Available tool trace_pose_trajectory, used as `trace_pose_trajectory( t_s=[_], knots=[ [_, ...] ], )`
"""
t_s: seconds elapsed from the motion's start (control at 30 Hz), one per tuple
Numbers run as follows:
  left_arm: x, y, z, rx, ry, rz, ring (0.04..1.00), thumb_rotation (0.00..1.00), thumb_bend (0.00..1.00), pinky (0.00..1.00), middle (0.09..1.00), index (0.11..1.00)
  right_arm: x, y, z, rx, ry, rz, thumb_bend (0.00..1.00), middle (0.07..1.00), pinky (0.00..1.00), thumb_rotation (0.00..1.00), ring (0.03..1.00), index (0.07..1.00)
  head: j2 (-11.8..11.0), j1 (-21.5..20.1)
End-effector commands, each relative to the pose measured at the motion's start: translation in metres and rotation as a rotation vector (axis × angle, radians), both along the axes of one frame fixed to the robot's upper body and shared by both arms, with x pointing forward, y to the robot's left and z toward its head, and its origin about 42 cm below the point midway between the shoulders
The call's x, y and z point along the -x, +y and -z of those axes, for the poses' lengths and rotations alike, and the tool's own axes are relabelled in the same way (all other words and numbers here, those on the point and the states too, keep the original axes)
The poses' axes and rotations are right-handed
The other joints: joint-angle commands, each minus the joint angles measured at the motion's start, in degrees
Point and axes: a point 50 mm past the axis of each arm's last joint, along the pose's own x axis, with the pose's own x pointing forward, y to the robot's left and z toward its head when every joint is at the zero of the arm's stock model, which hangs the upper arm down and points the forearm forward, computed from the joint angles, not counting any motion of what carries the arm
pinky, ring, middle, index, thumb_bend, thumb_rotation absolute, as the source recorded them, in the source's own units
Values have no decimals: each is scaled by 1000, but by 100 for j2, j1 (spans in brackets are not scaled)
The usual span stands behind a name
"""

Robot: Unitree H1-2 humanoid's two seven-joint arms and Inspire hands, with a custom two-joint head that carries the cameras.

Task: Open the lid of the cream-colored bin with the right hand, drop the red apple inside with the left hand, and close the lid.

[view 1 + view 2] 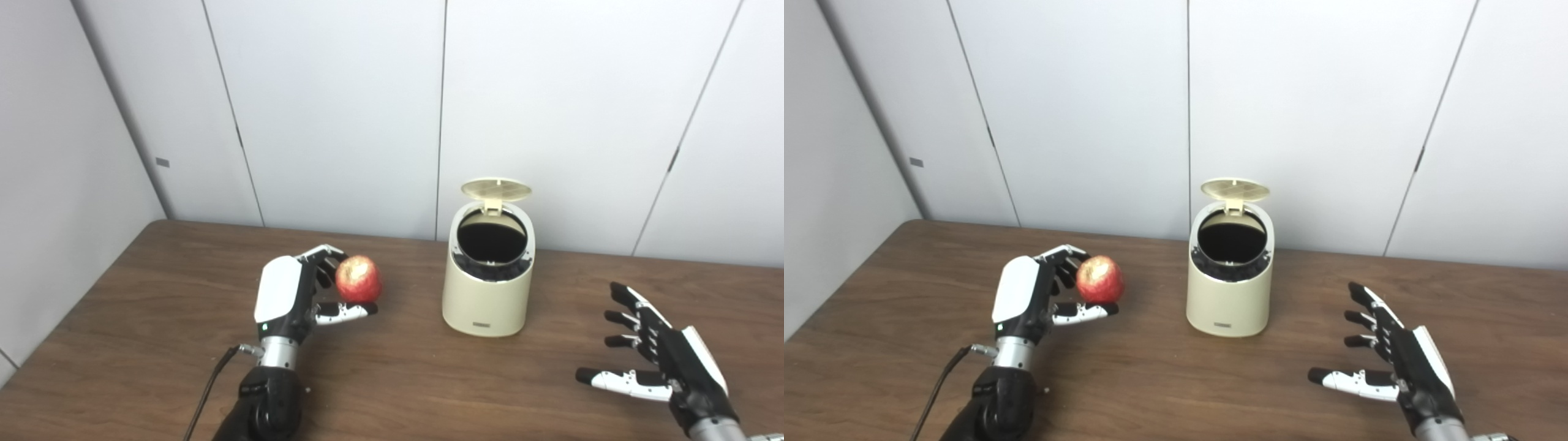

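The cream-colored bin [488,294] stands on the brown table near the back middle. Its round lid [496,190] is flipped up and the dark inside shows. My left hand [294,294] is shut on the red apple [358,279] and holds it above the table, left of the bin. My right hand [658,355] is open and empty, fingers spread, to the right of the bin and nearer the front. The same scene shows in the right eye view, with the bin [1229,297], the apple [1099,279], my left hand [1029,294] and my right hand [1393,361].
The wooden table [153,318] runs to white wall panels at the back and left. A black cable [208,386] hangs by my left forearm.
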Motion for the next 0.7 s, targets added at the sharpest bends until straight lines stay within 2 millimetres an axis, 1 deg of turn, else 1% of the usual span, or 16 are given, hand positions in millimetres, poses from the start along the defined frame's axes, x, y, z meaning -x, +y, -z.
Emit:
trace_pose_trajectory(
  t_s=[0.0,0.1,0.23,0.37,0.53,0.67],
  knots=[
    [-11,-12,-44,1,-162,43,405,0,526,276,449,501,-6,2,-16,19,-99,-9,740,921,645,77,821,899,-16,-87],
    [-10,-22,-63,13,-221,82,386,0,526,266,451,498,-8,5,-14,23,-106,-11,757,914,635,108,812,893,-51,-214],
    [-10,-32,-84,22,-281,130,368,0,525,270,444,504,-9,10,-11,24,-113,-10,771,907,627,150,817,887,-94,-352],
    [-11,-38,-95,19,-302,154,365,0,526,274,451,499,-9,13,-11,38,-119,-5,776,903,623,175,812,885,-113,-444],
    [-13,-51,-107,6,-324,195,372,0,526,285,463,493,-9,16,-9,46,-125,-2,774,901,626,164,795,885,-133,-523],
    [-17,-59,-111,-1,-327,211,378,0,527,285,473,488,-9,18,-11,39,-126,1,775,901,622,152,789,882,-129,-578]
  ],
)
